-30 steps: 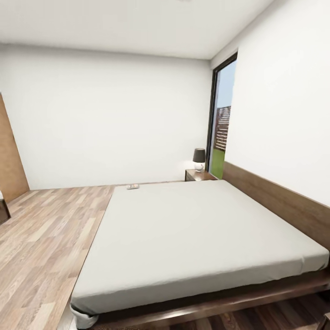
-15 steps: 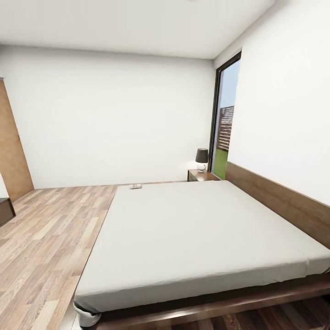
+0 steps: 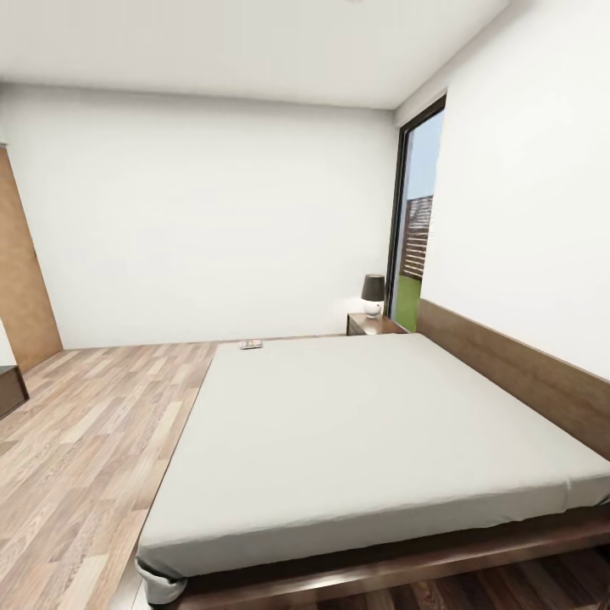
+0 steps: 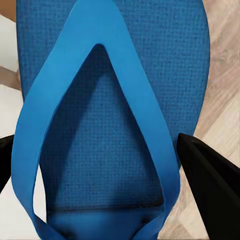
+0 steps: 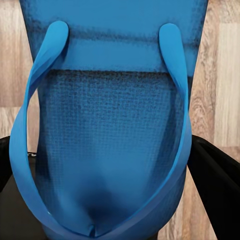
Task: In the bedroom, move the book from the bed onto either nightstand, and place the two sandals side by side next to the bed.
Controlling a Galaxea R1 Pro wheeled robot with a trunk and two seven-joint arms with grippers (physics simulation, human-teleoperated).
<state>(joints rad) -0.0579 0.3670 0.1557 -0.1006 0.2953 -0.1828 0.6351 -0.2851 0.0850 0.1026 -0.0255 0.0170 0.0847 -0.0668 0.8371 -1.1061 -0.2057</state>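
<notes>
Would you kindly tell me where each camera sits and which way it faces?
Head view: on the robot's head, facing across the bed toward the nightstand.
Left wrist view: near the left gripper, looking at a blue sandal.
Right wrist view: near the right gripper, looking at another sandal.
Shared: wood floor.

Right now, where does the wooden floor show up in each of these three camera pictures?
Head view: the wood plank floor spreads left of the bed.
Left wrist view: a strip shows beside the blue sandal.
Right wrist view: strips flank the other sandal.
Shared landmark: the floor's pale plank grain.
</notes>
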